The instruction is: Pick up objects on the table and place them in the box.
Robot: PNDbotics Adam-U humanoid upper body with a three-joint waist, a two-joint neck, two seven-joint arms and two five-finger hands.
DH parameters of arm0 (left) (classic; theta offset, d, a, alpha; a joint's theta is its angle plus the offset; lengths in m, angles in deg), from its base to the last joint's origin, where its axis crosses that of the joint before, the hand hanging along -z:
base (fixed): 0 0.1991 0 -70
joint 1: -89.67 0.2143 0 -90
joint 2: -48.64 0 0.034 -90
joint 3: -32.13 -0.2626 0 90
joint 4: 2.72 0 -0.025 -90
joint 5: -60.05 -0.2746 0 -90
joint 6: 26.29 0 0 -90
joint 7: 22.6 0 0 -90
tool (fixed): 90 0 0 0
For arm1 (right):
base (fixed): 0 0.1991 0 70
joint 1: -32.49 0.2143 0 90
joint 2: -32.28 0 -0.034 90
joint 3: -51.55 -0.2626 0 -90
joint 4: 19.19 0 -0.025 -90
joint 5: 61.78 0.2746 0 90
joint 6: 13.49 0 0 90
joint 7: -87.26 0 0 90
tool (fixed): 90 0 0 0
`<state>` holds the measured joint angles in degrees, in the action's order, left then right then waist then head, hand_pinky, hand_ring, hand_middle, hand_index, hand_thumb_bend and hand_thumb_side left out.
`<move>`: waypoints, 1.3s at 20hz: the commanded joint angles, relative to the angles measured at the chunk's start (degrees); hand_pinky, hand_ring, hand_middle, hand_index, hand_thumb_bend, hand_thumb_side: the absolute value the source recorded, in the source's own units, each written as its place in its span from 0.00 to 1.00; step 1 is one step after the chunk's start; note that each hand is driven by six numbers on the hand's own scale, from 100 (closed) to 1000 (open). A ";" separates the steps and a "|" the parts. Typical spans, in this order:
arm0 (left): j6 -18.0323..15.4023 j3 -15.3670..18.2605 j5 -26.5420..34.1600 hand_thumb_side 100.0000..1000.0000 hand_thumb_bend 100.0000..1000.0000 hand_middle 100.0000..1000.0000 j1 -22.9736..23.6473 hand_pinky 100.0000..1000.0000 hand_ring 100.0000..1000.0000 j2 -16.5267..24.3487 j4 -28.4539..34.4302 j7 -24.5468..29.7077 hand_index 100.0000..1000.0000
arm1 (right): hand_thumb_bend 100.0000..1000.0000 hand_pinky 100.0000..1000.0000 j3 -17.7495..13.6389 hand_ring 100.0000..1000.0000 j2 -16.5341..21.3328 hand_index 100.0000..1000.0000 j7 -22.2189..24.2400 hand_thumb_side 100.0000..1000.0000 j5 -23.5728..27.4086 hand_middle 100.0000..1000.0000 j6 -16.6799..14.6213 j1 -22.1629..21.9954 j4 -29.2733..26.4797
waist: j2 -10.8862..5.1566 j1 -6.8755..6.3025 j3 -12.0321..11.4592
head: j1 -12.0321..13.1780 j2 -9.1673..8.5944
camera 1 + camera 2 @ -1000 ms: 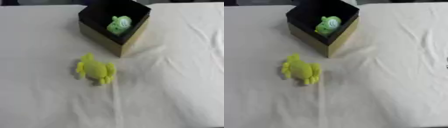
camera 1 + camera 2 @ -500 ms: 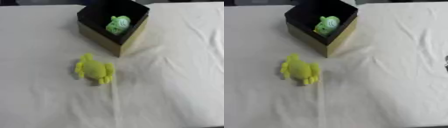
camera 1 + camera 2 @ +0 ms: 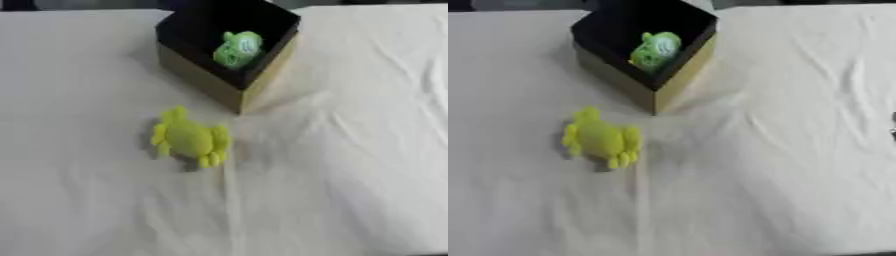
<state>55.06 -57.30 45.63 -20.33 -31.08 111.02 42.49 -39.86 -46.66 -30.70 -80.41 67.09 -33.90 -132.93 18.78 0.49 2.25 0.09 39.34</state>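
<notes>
Nothing moved since earlier; neither hand in view, state unknown. Yellow toy point(image 3: 189, 138) lies on worktop point(image 3: 350, 175) just beside box point(image 3: 262, 82); green toy point(image 3: 236, 49) inside. Risk: cloth wrinkles snagging fingers, toy slipping.

One box point(image 3: 223, 82) stands on the one table point(image 3: 350, 165), which is covered with a white cloth. There are two toys: one green toy point(image 3: 236, 49) lies inside the box, and one yellow-green toy point(image 3: 189, 137) lies on the cloth just in front of the box.
</notes>
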 commanded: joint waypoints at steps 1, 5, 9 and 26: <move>-0.30 0.59 -0.18 1.00 0.21 0.76 -0.28 0.69 0.79 0.69 0.86 -0.16 0.82 | 0.00 0.82 -0.47 0.68 1.09 0.78 -0.16 1.00 -0.34 0.65 0.11 0.26 -0.85 | -1.24 -0.04 -0.14 | 0.66 0.46; -0.46 0.62 -0.11 1.00 0.21 0.76 -0.30 0.69 0.79 0.56 0.86 -0.29 0.82 | 0.00 0.82 -0.43 0.68 1.09 0.78 -0.13 1.00 -0.35 0.65 0.11 0.26 -0.85 | -1.39 -0.03 -0.30 | 0.97 0.43; -0.55 0.64 -0.07 1.00 0.21 0.76 -0.31 0.69 0.79 0.44 0.86 -0.37 0.82 | 0.00 0.82 -0.42 0.68 0.95 0.78 -0.13 1.00 -0.29 0.65 0.04 0.34 -0.85 | -1.56 0.00 -0.56 | 0.98 0.49; -0.65 1.25 0.38 1.00 0.22 0.75 -1.49 0.69 0.79 -1.09 0.86 -0.91 0.82 | 0.00 0.82 -0.38 0.68 0.77 0.78 -0.11 1.00 0.01 0.65 -0.15 0.31 -0.85 | -2.58 0.23 -1.26 | 0.68 0.47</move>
<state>54.42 -56.88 45.99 -21.34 -33.08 111.02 41.81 -39.84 -46.76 -30.66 -80.40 67.04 -33.91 -132.93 17.45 0.71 1.05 0.83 39.94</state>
